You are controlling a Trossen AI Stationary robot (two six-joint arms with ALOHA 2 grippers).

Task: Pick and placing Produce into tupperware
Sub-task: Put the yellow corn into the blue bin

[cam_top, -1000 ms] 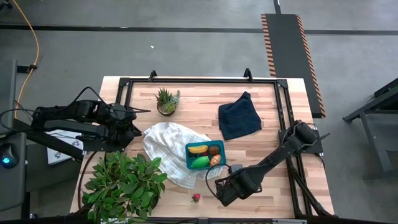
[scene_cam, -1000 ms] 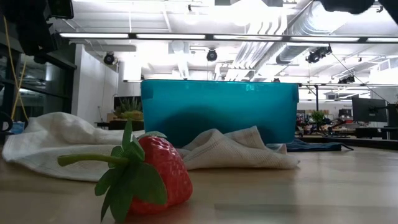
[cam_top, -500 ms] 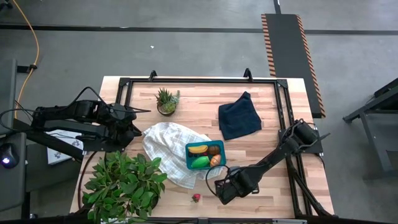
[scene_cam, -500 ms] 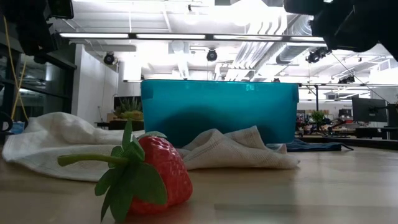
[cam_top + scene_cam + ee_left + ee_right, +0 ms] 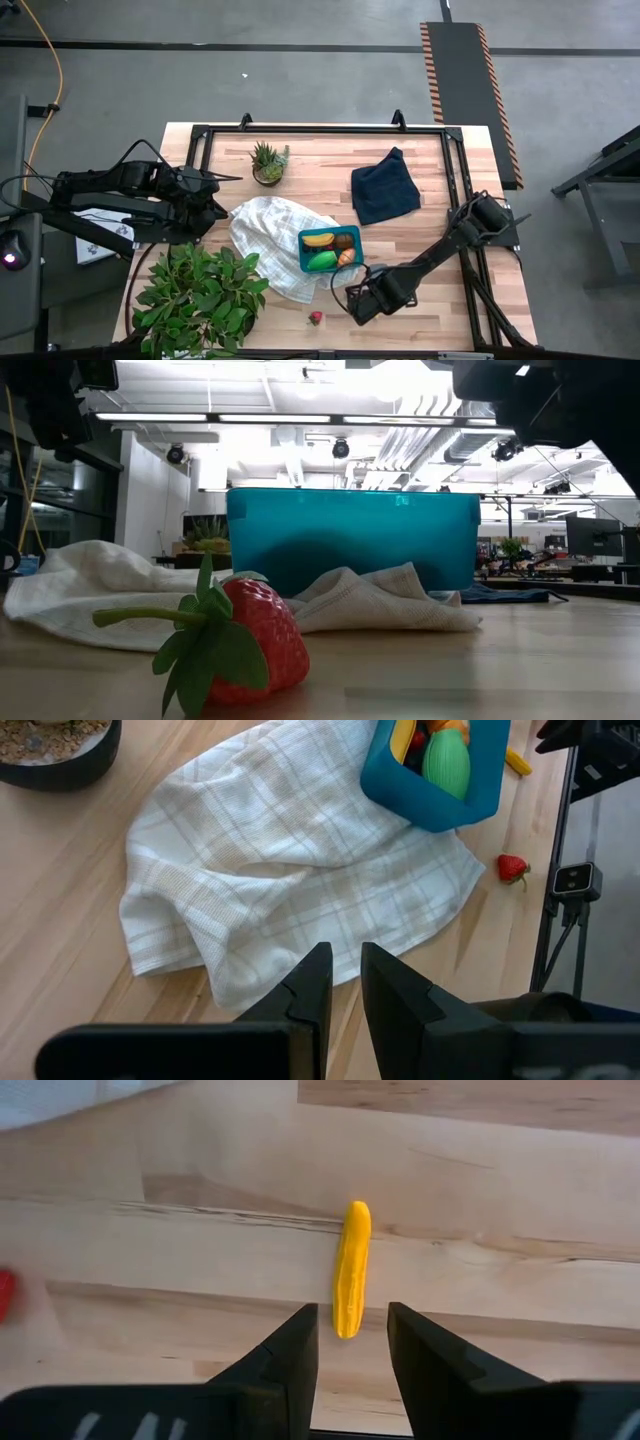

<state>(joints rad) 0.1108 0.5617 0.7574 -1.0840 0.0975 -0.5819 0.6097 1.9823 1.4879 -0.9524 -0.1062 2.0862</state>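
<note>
High view first: the table carries a checked white cloth with the teal box sitting on its near-right edge, lid off. Inside the box I see a yellow banana, a dark brown round piece, a green fruit and an orange wedge, packed side by side. A leafy plant fills the near-left corner, a navy cloth lies at the far right, and a small succulent stands at the far side.

Right gripper hovers low, just near of the box; from its wrist camera the fingers stand slightly parted and empty, with a slim yellow piece lying on the bare wood just past them. Left gripper waits at the table's left edge beside the white cloth, fingers nearly together, holding nothing.

Smallest now: the strawberry rests alone on the wood at the near edge, left of the right gripper — red, dimpled, green leafy cap and stem, looming large at table level.

No readable writing anywhere.
</note>
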